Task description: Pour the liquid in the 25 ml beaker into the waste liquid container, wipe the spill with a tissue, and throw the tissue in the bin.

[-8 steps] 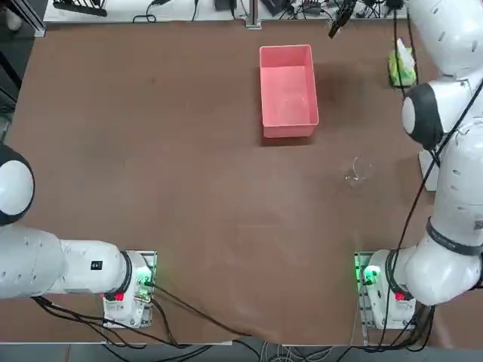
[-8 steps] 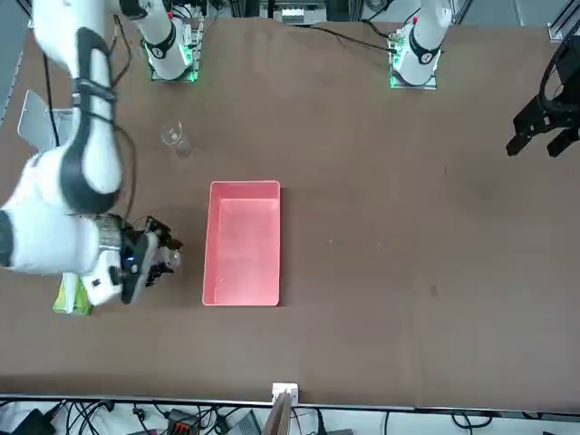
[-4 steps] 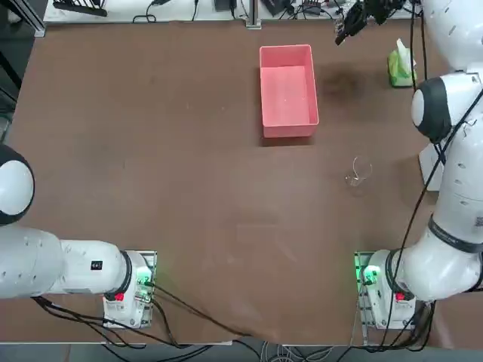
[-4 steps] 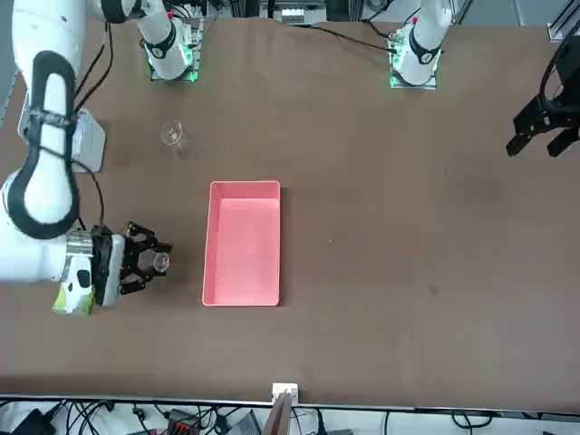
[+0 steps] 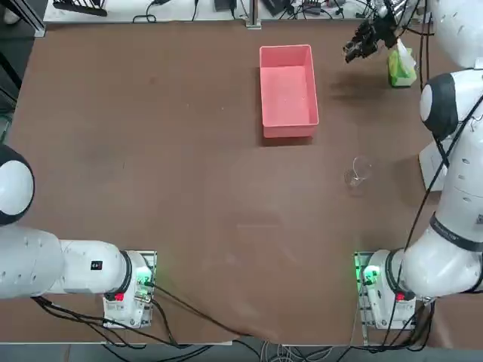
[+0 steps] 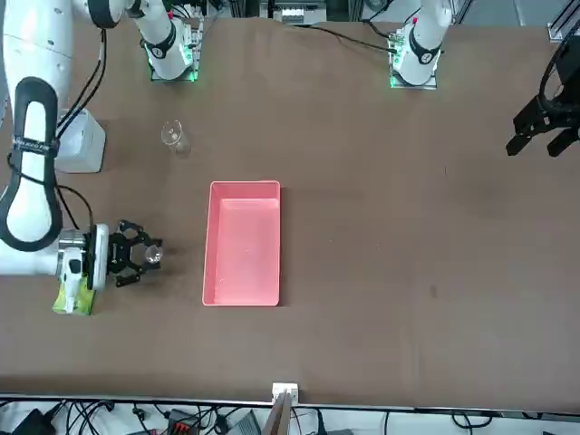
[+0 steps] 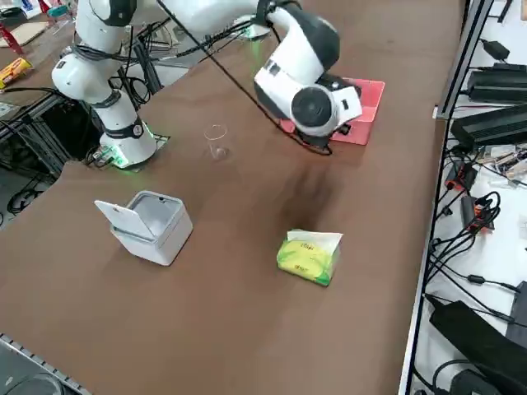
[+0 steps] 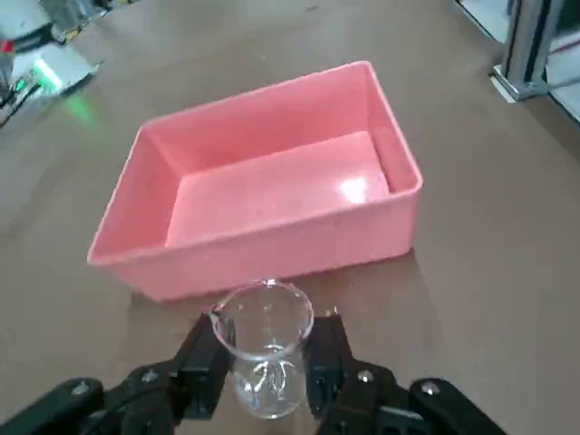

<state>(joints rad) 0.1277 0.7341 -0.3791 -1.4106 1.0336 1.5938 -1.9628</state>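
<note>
My right gripper (image 8: 265,367) is shut on the 25 ml beaker (image 8: 263,349), a tiny clear glass held upright between the two fingers. In the top view the gripper (image 5: 361,44) hangs over the table's far right, between the waste liquid container (image 5: 287,98) and the green tissue pack (image 5: 401,66). From the front, the gripper (image 6: 136,256) and beaker (image 6: 152,257) sit a short way beside the pink tray (image 6: 243,186), apart from it. The bin (image 7: 148,224), pale grey with its lid up, stands near the right edge. No loose tissue is in view.
A larger clear beaker (image 5: 357,173) stands on the table between the tray and my right arm's base. A white sheet sticks out of the tissue pack (image 7: 309,257). Cables and equipment lie beyond the table's far edge.
My right arm has swung toward the robot's right, carrying the beaker a little farther from the pink tray and closer to the tissue pack. The grip is unchanged.
</note>
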